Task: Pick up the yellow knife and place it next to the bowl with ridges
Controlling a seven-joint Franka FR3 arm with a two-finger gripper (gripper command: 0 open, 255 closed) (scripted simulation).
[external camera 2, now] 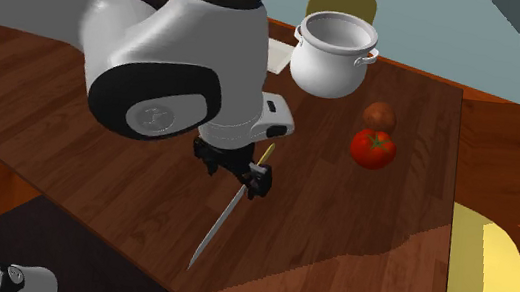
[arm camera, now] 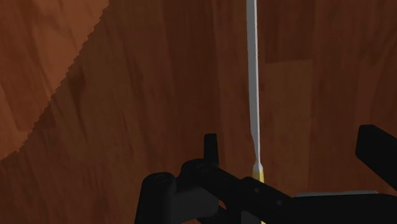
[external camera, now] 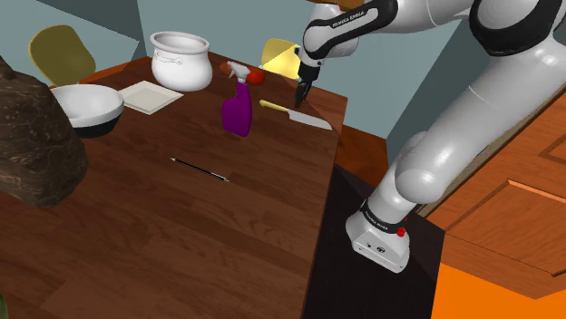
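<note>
The knife (external camera: 288, 112) lies flat near the table's edge on the shoulder view's right, with a yellow handle (external camera 2: 265, 155) and a grey blade (arm camera: 252, 76). My black gripper (external camera: 302, 91) hangs a little above it, open, where handle and blade meet. In the wrist view the knife runs between the spread fingers (arm camera: 210, 146), closer to one of them, and neither touches it. From the second exterior view the gripper (external camera 2: 235, 172) covers the knife's middle. A white bowl (external camera: 86, 106) with a dark base stands far across the table at the shoulder view's left.
A purple spray bottle (external camera: 238, 109) stands close beside the knife handle. A white two-handled pot (external camera: 180, 59), a tomato (external camera 2: 372, 148), a brown round thing (external camera 2: 379, 114), a white flat square (external camera: 150, 95) and a thin dark pen (external camera: 200, 169) also sit on the wooden table (external camera: 181, 227). Yellow chairs (external camera 2: 490, 277) ring it.
</note>
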